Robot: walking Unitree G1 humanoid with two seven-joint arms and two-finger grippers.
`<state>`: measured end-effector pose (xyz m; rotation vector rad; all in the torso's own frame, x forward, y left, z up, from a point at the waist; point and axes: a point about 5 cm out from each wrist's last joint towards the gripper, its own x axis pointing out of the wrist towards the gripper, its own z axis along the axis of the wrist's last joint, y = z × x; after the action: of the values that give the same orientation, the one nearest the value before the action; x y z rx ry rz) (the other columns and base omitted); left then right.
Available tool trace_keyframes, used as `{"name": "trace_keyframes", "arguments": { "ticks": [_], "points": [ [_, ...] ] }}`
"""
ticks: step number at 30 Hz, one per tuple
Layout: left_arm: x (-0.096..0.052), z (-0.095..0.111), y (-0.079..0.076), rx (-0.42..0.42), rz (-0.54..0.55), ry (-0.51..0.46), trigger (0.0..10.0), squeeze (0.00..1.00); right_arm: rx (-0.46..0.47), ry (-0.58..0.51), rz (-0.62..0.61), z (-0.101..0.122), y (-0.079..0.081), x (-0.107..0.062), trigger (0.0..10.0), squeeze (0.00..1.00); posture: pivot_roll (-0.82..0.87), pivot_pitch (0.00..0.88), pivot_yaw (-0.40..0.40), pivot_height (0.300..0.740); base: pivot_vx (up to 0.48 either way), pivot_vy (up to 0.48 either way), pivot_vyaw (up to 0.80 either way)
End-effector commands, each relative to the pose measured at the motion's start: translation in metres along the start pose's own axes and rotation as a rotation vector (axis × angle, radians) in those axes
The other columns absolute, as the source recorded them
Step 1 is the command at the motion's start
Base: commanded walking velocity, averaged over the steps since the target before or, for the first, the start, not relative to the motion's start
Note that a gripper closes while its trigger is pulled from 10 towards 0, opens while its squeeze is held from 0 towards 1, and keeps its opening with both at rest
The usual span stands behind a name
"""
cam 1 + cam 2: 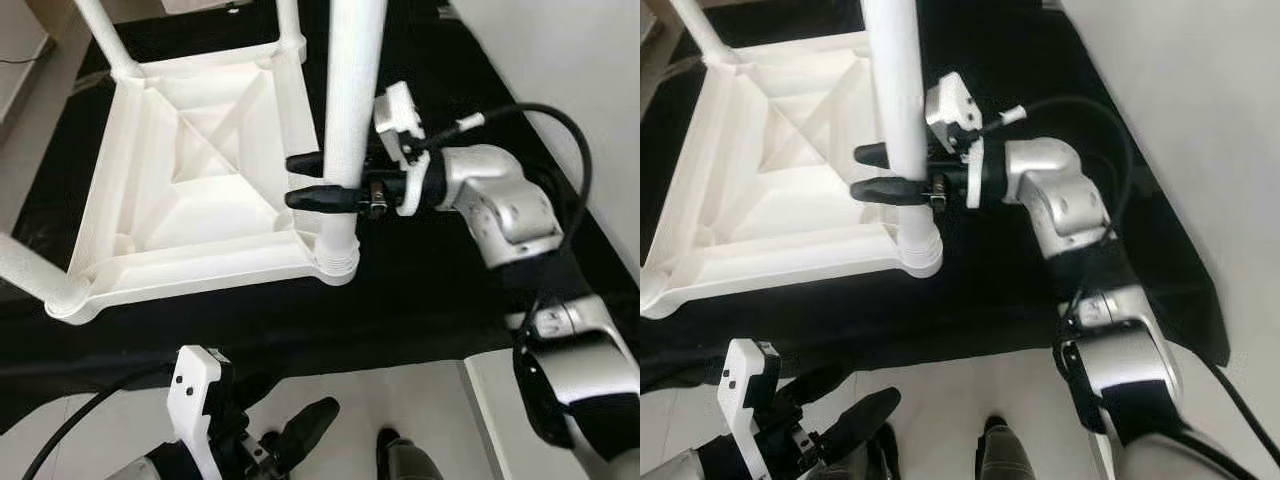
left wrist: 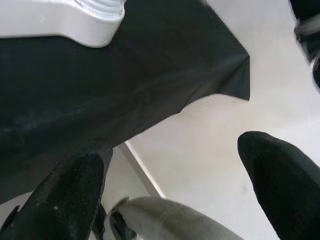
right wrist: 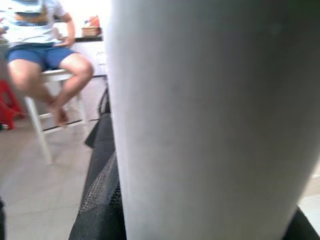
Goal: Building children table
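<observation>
One table: white plastic table top (image 1: 190, 190) lies upside down on a black cloth (image 1: 420, 290), ribbed underside facing up, left of centre in the scene.
Near-right leg: a white leg (image 1: 352, 110) stands upright in the near-right corner socket (image 1: 338, 262) of the table top.
Other legs: a second leg (image 1: 100, 35) rises from the far-left corner, and a third leg (image 1: 30, 275) from the near-left corner.
Right gripper: the right gripper (image 1: 305, 181) reaches in from the right and pinches the near-right leg partway up, one black finger on each side of it.
Left gripper: the left gripper (image 2: 175, 175) hangs low at the near edge, over pale floor (image 2: 210, 145), its fingers (image 2: 70, 192) spread apart and holding nothing.
Cloth: its near edge hangs above the floor just beyond the left gripper.
Person: in the right wrist view a person (image 3: 42, 50) sits on a white stool (image 3: 40, 117), far off past the leg.
</observation>
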<state>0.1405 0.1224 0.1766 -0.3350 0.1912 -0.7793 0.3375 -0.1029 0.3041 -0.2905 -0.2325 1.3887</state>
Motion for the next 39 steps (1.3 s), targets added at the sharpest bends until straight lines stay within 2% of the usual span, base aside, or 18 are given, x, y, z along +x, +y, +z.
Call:
{"name": "trace_keyframes", "arguments": {
  "ticks": [1, 4, 5, 6, 7, 8, 9, 10, 13, 14, 15, 17, 19, 25, 34, 37, 38, 39],
  "points": [
    [-0.001, -0.003, 0.0, 0.005, 0.012, 0.011, 10.0, 0.0, 0.062, 0.155, -0.077, -0.03, 0.002, -0.009, 0.0, 0.0, -0.06, 0.382, 0.065, 0.74, 0.0, 0.0, 0.0],
    [0.0, -0.004, 0.0, 0.01, 0.012, 0.008, 10.0, 0.0, 0.041, 0.156, -0.164, -0.03, 0.006, -0.012, 0.0, 0.0, -0.07, 0.379, 0.066, 0.74, 0.0, 0.0, 0.0],
    [0.0, -0.004, 0.001, 0.012, 0.012, 0.007, 10.0, 0.0, 0.027, 0.158, -0.211, -0.029, 0.008, -0.013, 5.2, 0.0, -0.07, 0.376, 0.064, 0.74, 0.0, 0.0, 0.0],
    [0.0, -0.004, 0.001, 0.012, 0.012, 0.007, 10.0, 0.0, 0.027, 0.158, -0.211, -0.029, 0.008, -0.013, 5.2, 0.0, -0.07, 0.376, 0.064, 0.74, 0.0, 0.0, 0.0],
    [0.0, -0.004, 0.001, 0.014, 0.012, 0.006, 10.0, 0.0, 0.014, 0.164, -0.246, -0.029, 0.011, -0.014, 6.9, 0.0, -0.07, 0.375, 0.065, 0.74, 0.0, 0.0, 0.0],
    [0.0, -0.004, 0.002, 0.016, 0.014, 0.004, 10.0, 0.0, 0.03, 0.177, -0.293, -0.031, 0.015, -0.014, 10.0, 0.0, -0.07, 0.374, 0.065, 0.74, 0.0, 0.0, 0.0],
    [0.0, -0.004, 0.002, 0.016, 0.014, 0.004, 10.0, 0.0, 0.03, 0.177, -0.293, -0.031, 0.015, -0.014, 10.0, 0.0, -0.07, 0.374, 0.065, 0.74, 0.0, 0.0, 0.0],
    [0.001, -0.005, 0.003, 0.02, 0.016, 0.0, 10.0, 0.0, 0.06, 0.25, -0.424, -0.041, 0.025, -0.013, 10.0, 0.0, -0.08, 0.37, 0.062, 0.74, 0.0, 0.0, 0.0],
    [0.001, -0.005, 0.003, 0.02, 0.016, 0.0, 10.0, 0.0, 0.06, 0.25, -0.424, -0.041, 0.025, -0.013, 10.0, 0.0, -0.08, 0.37, 0.062, 0.74, 0.0, 0.0, 0.0],
    [0.001, -0.005, 0.004, 0.021, 0.017, -0.002, 10.0, 0.0, 0.101, 0.299, -0.544, -0.05, 0.029, -0.012, 10.0, 0.0, -0.08, 0.365, 0.057, 0.74, 0.0, 0.0, 0.0],
    [0.001, -0.005, 0.004, 0.021, 0.017, -0.002, 10.0, 0.0, 0.101, 0.299, -0.544, -0.05, 0.029, -0.012, 10.0, 0.0, -0.08, 0.365, 0.057, 0.74, 0.0, 0.0, 0.0],
    [0.001, -0.005, 0.006, 0.028, 0.023, -0.012, 10.0, 0.0, 0.215, 0.338, -0.806, -0.069, 0.051, -0.008, 10.0, 0.0, -0.08, 0.358, 0.064, 0.74, 0.0, 0.0, 0.0],
    [0.003, -0.006, 0.008, 0.034, 0.027, -0.018, 10.0, 0.0, 0.279, 0.33, -0.904, -0.075, 0.061, -0.003, 10.0, 0.0, -0.08, 0.357, 0.067, 0.74, 0.0, 0.0, 0.0],
    [0.005, -0.007, 0.01, 0.045, 0.03, -0.024, 10.0, 0.0, 0.289, 0.322, -0.961, -0.074, 0.054, -0.001, 10.0, 0.0, -0.08, 0.338, 0.064, 0.74, 0.0, 0.0, 0.0],
    [0.006, -0.007, 0.012, 0.059, 0.038, -0.034, 10.0, 0.0, 0.296, 0.324, -0.999, -0.07, 0.057, 0.002, 10.0, 0.0, -0.08, 0.327, 0.066, 0.74, 0.0, 0.0, 0.0],
    [0.007, 0.007, 0.02, 0.131, 0.088, -0.085, 10.0, 0.0, 0.301, 0.312, -1.014, -0.069, 0.059, 0.005, 10.0, 0.0, -0.08, 0.313, 0.068, 0.74, 0.0, 0.0, 0.0],
    [0.007, 0.007, 0.02, 0.131, 0.088, -0.085, 10.0, 0.0, 0.301, 0.312, -1.014, -0.069, 0.059, 0.005, 10.0, 0.0, -0.08, 0.313, 0.068, 0.74, 0.0, 0.0, 0.0],
    [0.008, 0.018, 0.024, 0.154, 0.106, -0.127, 10.0, 0.0, 0.301, 0.31, -1.015, -0.069, 0.059, 0.006, 10.0, 0.0, -0.07, 0.307, 0.067, 0.74, 0.0, 0.0, 0.0]
  ]
}}
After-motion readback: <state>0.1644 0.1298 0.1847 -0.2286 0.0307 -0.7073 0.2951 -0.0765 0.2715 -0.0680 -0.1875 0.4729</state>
